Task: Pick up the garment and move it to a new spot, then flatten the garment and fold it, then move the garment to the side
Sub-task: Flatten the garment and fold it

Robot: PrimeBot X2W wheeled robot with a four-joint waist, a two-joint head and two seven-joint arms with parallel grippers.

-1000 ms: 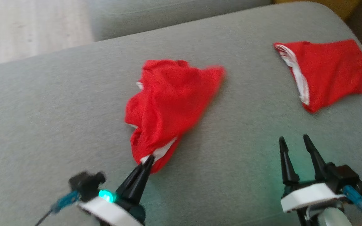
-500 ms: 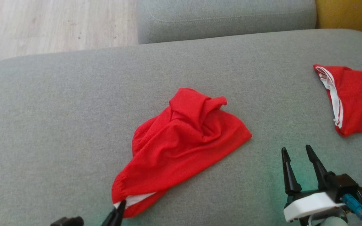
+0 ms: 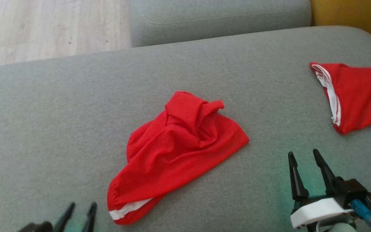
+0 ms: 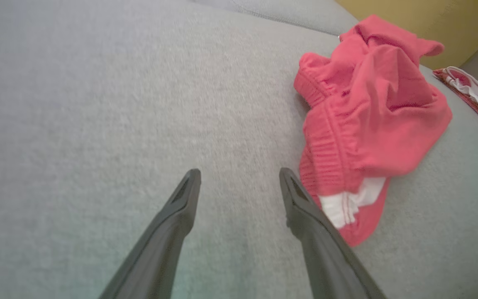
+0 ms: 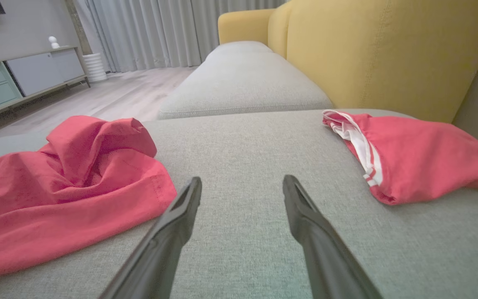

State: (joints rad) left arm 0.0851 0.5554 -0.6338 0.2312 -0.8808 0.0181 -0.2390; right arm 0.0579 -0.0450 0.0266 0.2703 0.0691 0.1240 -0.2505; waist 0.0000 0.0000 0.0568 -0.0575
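**Task item.** The crumpled red mesh garment [image 3: 175, 154], with a white stripe at one corner, is lying in a loose heap near the middle of the grey fabric sofa cushion [image 3: 60, 112]. Its striped corner is pointing toward the robot. Its bunched folds are standing up at the far end. In the left wrist view a gathered elastic band is showing along the garment's near edge.

**Left gripper.** The left gripper [image 3: 83, 204] is sitting at the lower left of the head view, just beside the striped corner. Its two dark fingers are standing apart with only bare cushion between them, and it is grasping nothing. In the left wrist view one finger is overlapping the garment's edge. Whether it is touching the cloth cannot be told.

**Right gripper.** The right gripper [image 3: 303, 153] is sitting at the lower right of the head view. Its fingers are spread and empty. They are pointing across bare cushion, apart from both pieces of cloth.

**Other items.** A second red garment with white trim [image 3: 359, 96] is lying flatter near the cushion's right edge, well apart from the first. It is lying close to the yellow upholstered backrest [image 5: 388, 50]. Another grey cushion [image 3: 221, 16] and a pale wooden floor [image 3: 43, 29] are showing beyond.
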